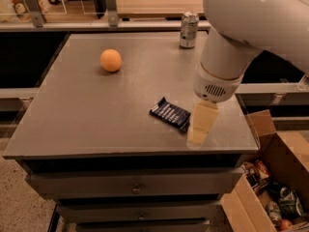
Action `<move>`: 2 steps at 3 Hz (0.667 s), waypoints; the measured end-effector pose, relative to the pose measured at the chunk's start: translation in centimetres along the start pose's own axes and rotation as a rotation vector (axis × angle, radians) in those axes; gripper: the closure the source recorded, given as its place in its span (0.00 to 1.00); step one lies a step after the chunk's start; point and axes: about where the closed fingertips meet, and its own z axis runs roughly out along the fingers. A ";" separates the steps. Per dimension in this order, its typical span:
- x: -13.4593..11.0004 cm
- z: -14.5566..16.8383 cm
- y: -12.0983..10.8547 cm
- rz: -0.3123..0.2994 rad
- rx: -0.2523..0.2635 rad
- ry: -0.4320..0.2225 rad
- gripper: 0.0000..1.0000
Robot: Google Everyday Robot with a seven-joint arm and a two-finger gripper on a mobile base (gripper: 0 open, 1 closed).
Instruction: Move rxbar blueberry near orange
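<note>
Just right of the frame's centre, the tool (197, 137) is seen at the end of the white arm, low over the grey worktop (87, 120) and just beside the right end of the rxbar blueberry (170, 114). Whether the tool is apart or together cannot be told from this view, and nothing is seen to be held in it. The bar lies flat and slanted on the worktop, a little below and right of centre. The orange (111, 60) rests well apart from it, toward the upper left of the worktop, and a silver can (189, 29) stands near the upper edge.

The step in hand is judged to be the approach for the grasp; the bar is not yet lifted. For this to be done well, the tool should be brought a little to the left so that it is centred over the bar's middle, and turned so that the narrow width, not the length, is spanned. Because the bar is thin and flat, a descent right down to the worktop is called for, or the wrapper may be pushed aside rather than caught. Once gripped, the bar is best carried toward the upper left and set down beside the orange without the fruit being touched, since a nudge could set it rolling.
</note>
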 end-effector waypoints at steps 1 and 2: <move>-1.3 2.0 -0.1 0.018 -0.042 0.001 0.00; -2.4 3.5 -0.4 0.036 -0.069 -0.003 0.00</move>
